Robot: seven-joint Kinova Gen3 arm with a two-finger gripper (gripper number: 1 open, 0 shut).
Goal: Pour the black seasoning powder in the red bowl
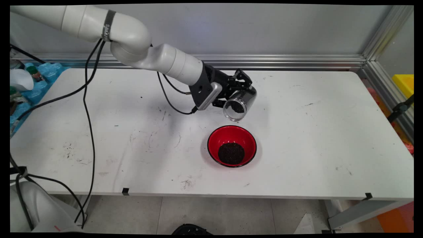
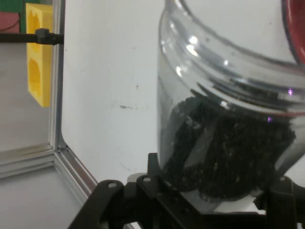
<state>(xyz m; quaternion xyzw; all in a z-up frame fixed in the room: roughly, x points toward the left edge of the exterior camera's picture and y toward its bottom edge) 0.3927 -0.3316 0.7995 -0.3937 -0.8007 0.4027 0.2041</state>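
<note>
Currently jaws are clamping tilted clear jar [image 1: 239,103] of dark granules above red bowl [image 1: 232,145]; granules risk overshooting onto tabletop [image 1: 314,138].

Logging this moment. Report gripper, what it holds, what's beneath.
Gripper shut on clear jar, tilted, mouth toward camera, dark granules inside. Red bowl on the table below the jar, dark granules at its bottom. Nothing between jar and bowl.

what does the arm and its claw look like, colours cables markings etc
A white arm of rounded tubular links, with a grey lettered band near its upper joint. Its wrist is black with a silver-grey camera block. The claw is a black two-finger linkage. Black cables hang from the arm.
</note>
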